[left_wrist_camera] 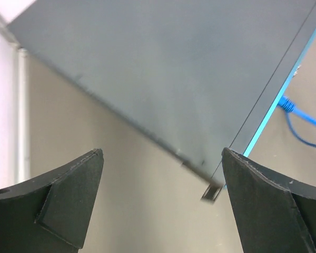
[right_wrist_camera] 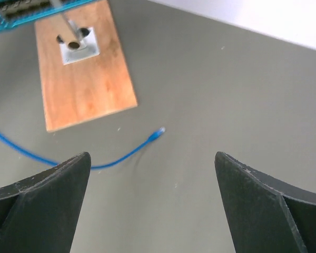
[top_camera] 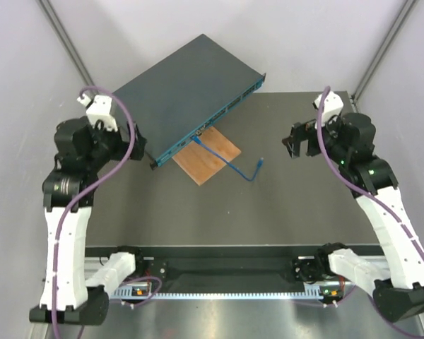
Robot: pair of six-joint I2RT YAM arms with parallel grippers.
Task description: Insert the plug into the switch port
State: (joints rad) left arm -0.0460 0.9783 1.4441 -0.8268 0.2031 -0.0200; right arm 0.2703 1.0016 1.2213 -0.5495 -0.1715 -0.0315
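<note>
When viewed from above, the switch (top_camera: 198,95) lies diagonally at the far left of the table (top_camera: 198,212), with part of it projecting past the dark table surface. Its bright blue front face (top_camera: 212,119) points toward the right arm. A wooden board (top_camera: 210,159) lies on the table just in front of that face. The plug (top_camera: 196,140) sits against the front face and appears seated in a socket. Its blue cable (top_camera: 226,161) runs across the board onto the table, where the cable's free end (top_camera: 258,163) lies loose. The left end effector (top_camera: 143,150) is near the switch's near-left corner. The right end effector (top_camera: 295,147) is well apart from the cable, with bare table between.

From the left wrist, the end effector is released, fingers spread wide and holding nothing. The switch's top and its corner mounting ear (left_wrist_camera: 211,192) lie ahead. The plug meets the blue face at the right.

From the right wrist, the end effector is likewise released and holds nothing. The free end lies on the table ahead. The board beyond carries a small metal plate (right_wrist_camera: 79,45) with a hole and a post. The sockets at top left are blurred.
</note>
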